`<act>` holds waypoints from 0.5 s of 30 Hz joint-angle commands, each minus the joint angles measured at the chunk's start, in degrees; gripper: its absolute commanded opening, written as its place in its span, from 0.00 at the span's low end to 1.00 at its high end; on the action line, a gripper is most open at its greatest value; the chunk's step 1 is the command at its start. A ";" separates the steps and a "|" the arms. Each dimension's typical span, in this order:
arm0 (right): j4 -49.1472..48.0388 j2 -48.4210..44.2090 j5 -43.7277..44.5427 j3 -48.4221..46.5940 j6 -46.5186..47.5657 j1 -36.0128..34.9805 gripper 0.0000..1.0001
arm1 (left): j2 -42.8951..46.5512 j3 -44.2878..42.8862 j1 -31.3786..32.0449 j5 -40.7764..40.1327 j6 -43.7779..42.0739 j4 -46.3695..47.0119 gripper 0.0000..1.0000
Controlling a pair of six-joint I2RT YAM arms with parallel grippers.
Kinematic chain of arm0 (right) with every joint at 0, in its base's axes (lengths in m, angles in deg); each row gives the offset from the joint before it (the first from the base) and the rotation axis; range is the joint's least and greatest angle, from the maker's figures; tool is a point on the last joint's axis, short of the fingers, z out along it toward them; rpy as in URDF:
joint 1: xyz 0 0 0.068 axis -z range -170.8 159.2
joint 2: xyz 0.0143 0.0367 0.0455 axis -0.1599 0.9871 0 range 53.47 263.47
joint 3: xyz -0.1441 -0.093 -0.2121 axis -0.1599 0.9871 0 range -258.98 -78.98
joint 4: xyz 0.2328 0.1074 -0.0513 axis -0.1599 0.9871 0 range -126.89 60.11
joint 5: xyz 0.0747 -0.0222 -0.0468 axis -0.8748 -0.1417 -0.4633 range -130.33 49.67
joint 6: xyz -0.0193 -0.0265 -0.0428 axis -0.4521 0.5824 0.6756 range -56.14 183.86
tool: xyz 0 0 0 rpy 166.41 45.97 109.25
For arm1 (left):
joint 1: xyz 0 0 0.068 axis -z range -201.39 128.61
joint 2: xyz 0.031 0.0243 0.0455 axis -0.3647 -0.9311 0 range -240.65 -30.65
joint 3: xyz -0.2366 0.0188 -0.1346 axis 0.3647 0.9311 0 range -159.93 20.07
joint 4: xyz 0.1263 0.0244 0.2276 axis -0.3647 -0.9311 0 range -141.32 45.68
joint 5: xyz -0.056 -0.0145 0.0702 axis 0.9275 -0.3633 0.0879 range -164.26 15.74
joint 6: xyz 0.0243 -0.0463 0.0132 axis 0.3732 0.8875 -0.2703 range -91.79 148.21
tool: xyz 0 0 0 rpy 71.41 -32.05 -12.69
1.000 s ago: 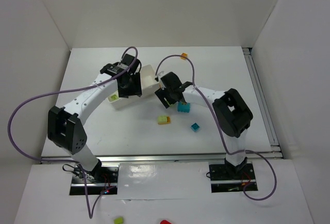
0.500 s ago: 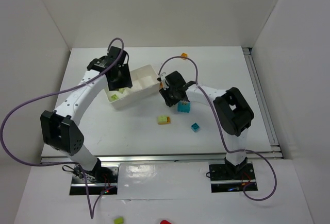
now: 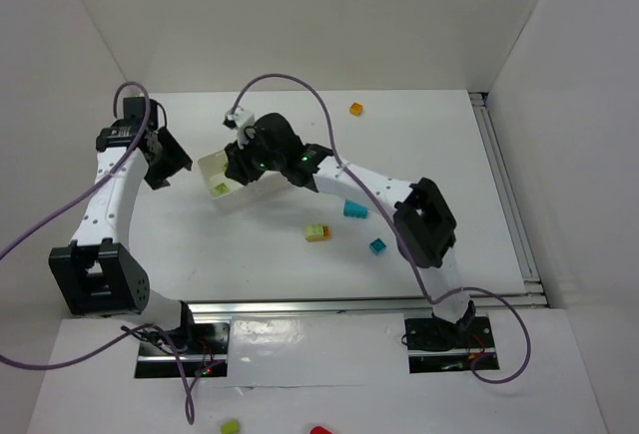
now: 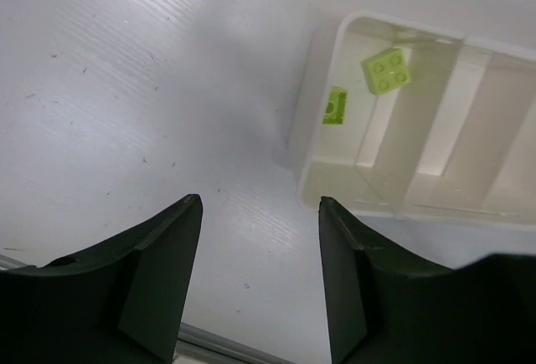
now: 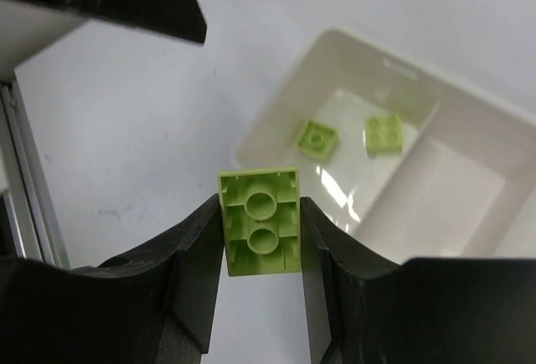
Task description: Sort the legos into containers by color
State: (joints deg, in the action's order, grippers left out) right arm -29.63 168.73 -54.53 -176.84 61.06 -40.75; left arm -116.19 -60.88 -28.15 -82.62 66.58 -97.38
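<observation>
Our right gripper (image 5: 260, 238) is clamped on a lime green brick (image 5: 260, 232). A finger (image 5: 197, 280) presses against each side, and the brick's hollow underside, with its two round tubes, faces the wrist camera. From that camera the held brick sits in front of the near corner of the white tray (image 5: 410, 75), with bare table to the left of it. From the top camera the right gripper (image 3: 238, 165) hangs above the left end of the tray (image 3: 222, 198). We therefore cannot say for sure whether the brick is over the end compartment or just outside its wall. In that end compartment lie two small lime bricks, one (image 5: 317, 140) close to the outer wall and the other (image 5: 383, 135) beside the divider, near each other but not touching. Our left gripper (image 4: 260, 272) stands open and empty above the table (image 4: 126, 88), just beside the tray's short end wall. In the top view it (image 3: 172, 163) is off to the left of the tray. To the right of the tray, several pieces lie loose on the table. A cyan block (image 3: 355, 210) is there, and a small cyan brick (image 3: 377, 245) lies nearer the arm bases. A lime-and-orange piece (image 3: 318, 232) lies between the tray and those two. An orange brick (image 3: 356, 109) lies well apart from them, near the far edge.
</observation>
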 commanded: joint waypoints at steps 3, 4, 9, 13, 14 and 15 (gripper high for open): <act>-2.61 14.36 3.65 -17.50 -0.79 -0.50 0.28 | 10.46 0.26 -1.93 2.30 1.97 1.64 0.68; -2.61 15.86 4.78 -19.10 -0.79 -0.50 0.29 | 11.35 0.26 -1.94 2.30 1.97 1.64 0.69; -0.78 23.50 6.02 -29.03 -2.03 -0.50 0.75 | 13.91 0.88 -4.39 2.30 1.44 1.03 0.71; -1.81 19.84 7.16 -27.14 -2.03 -1.02 0.87 | 14.43 0.27 -5.53 2.30 0.92 0.41 0.72; -2.95 15.56 9.08 -24.68 -2.03 -1.02 0.87 | 14.43 0.26 -5.54 2.82 0.92 0.41 0.72; -4.27 13.08 10.32 -21.96 -2.03 -1.02 0.86 | 14.43 0.26 -5.54 2.82 0.92 0.41 0.72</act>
State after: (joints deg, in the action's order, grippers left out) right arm -29.58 192.34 -47.97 -201.30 59.20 -41.45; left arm -102.20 -60.37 -33.20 -80.85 67.56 -97.01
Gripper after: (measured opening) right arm 0.863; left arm 0.717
